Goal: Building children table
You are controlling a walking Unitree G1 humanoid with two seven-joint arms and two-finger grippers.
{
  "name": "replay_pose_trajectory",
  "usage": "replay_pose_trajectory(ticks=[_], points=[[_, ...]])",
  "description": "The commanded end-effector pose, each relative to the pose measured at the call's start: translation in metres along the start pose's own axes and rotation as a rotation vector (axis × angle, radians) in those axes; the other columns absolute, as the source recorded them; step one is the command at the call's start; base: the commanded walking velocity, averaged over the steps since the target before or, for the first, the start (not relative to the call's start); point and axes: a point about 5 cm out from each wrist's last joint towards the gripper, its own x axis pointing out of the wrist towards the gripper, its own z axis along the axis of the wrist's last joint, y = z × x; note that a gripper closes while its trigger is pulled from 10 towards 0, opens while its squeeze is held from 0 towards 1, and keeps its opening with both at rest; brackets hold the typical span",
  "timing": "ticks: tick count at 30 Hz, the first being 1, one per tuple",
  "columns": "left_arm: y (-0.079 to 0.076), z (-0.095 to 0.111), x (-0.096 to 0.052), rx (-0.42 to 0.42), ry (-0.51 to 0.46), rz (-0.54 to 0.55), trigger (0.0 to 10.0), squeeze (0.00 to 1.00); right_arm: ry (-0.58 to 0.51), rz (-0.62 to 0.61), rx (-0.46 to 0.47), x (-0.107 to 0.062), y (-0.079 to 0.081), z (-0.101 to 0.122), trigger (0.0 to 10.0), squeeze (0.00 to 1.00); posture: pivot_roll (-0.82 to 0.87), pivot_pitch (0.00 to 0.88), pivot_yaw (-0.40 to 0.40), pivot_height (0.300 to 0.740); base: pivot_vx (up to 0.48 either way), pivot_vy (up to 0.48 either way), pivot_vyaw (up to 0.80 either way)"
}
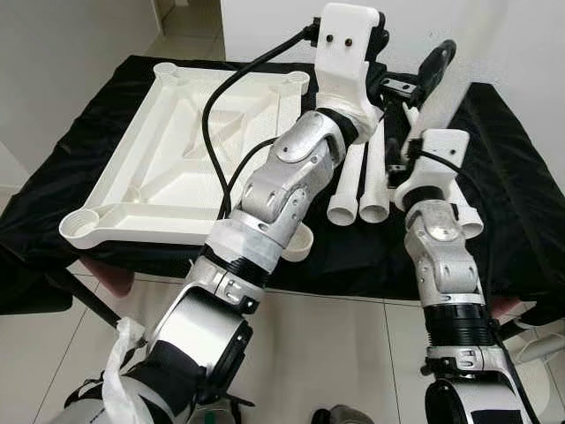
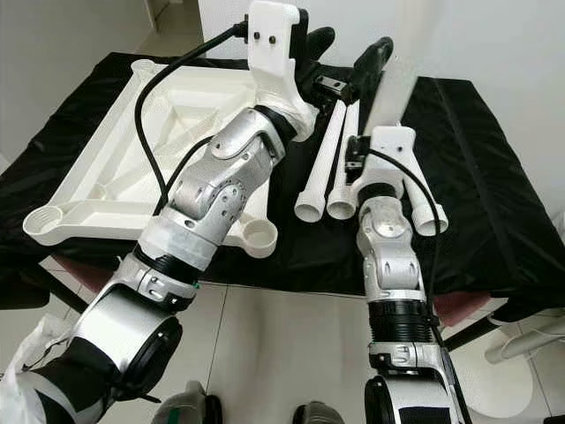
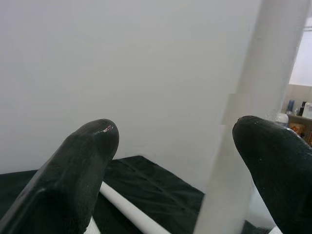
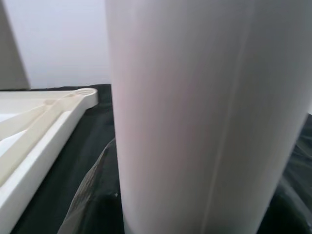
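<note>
On the black table (image 1: 494,177), right gripper (image 2: 381,75) clenches 1 leg (image 2: 388,97) upright for fitting; left gripper (image 3: 175,161) released beside it, top (image 1: 177,150) inverted.

Two silver segmented arms, black ribbed joint rings. White wrist housings, two dark screws on left one. Black cable looping along left arm (image 1: 265,190); thinner black cable on right arm (image 1: 441,256). Rounded glossy black fingers (image 3: 73,180).

Tabletop (image 1: 168,168): white plastic, smooth, semi-gloss. Leg tubes (image 1: 360,181): same white plastic, smooth. Cloth (image 1: 503,177): black fabric, creased, slight sheen. Arm shells brushed silver metal. Gripper fingers (image 3: 78,170) glossy black. Floor tiles (image 1: 353,353) glossy.
</note>
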Motion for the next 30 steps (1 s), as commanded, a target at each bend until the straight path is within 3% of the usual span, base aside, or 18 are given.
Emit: replay_pose_trajectory(ticks=[1, 3, 6, 10, 15, 16, 18, 20, 21, 23, 29, 30], points=[[-0.004, -0.002, -0.003, 0.004, 0.000, -0.155, 10.0, 0.00, -0.016, -0.010, 0.018, 0.001, 0.000, 0.003, 10.0, 0.00, 0.01, 0.000, 0.004, 0.740, 0.000, 0.000, 0.00], [0.011, -0.010, -0.014, 0.051, 0.036, -0.119, 10.0, 0.00, -0.013, -0.006, 0.005, -0.005, -0.003, -0.001, 10.0, 0.00, 0.01, 0.000, 0.006, 0.740, 0.000, 0.000, 0.00], [0.016, -0.013, -0.018, 0.067, 0.051, -0.103, 10.0, 0.00, -0.013, -0.005, 0.001, -0.007, -0.004, -0.002, 10.0, 0.00, 0.01, 0.000, 0.006, 0.740, 0.000, 0.000, 0.00], [0.040, -0.030, -0.037, 0.139, 0.140, -0.017, 10.0, 0.00, -0.030, 0.004, -0.007, -0.015, -0.005, -0.003, 10.0, 0.00, 0.00, 0.000, 0.007, 0.740, 0.000, 0.000, 0.00], [0.052, -0.040, -0.051, 0.206, 0.199, 0.005, 10.0, 0.00, -0.037, 0.002, -0.011, -0.018, -0.007, -0.003, 10.0, 0.00, 0.00, 0.000, 0.005, 0.740, 0.000, 0.000, 0.00], [0.062, -0.050, -0.068, 0.231, 0.261, -0.001, 10.0, 0.00, -0.039, 0.001, -0.018, -0.020, -0.010, -0.002, 10.0, 0.00, 0.00, 0.000, 0.005, 0.740, 0.000, 0.000, 0.00], [0.064, -0.052, -0.072, 0.235, 0.273, -0.004, 10.0, 0.00, -0.040, 0.001, -0.019, -0.020, -0.011, -0.002, 10.0, 0.00, 0.00, 0.000, 0.005, 0.740, 0.000, 0.000, 0.00], [0.070, -0.058, -0.089, 0.235, 0.324, -0.033, 10.0, 0.00, -0.041, -0.001, -0.032, -0.022, -0.015, -0.002, 10.0, 0.00, 0.00, 0.000, 0.000, 0.740, 0.000, 0.000, 0.00], [0.070, -0.058, -0.089, 0.235, 0.324, -0.033, 10.0, 0.00, -0.041, -0.001, -0.032, -0.022, -0.015, -0.002, 10.0, 0.00, 0.00, 0.000, 0.000, 0.740, 0.000, 0.000, 0.00], [0.068, -0.063, -0.105, 0.230, 0.356, -0.112, 10.0, 0.00, -0.042, 0.000, -0.040, -0.024, -0.018, -0.002, 10.0, 0.00, 0.01, 0.000, -0.010, 0.740, 0.000, 0.000, 0.00], [0.065, -0.066, -0.119, 0.278, 0.372, -0.182, 10.0, 0.00, -0.041, 0.004, -0.048, -0.025, -0.019, -0.002, 10.0, 0.00, 0.01, 0.000, -0.013, 0.740, 0.000, 0.000, 0.00], [0.067, -0.065, -0.128, 0.268, 0.391, -0.221, 10.0, 0.00, -0.039, 0.007, -0.056, -0.025, -0.020, -0.002, 10.0, 0.00, 0.01, 0.000, -0.017, 0.740, 0.000, 0.000, 0.00]])
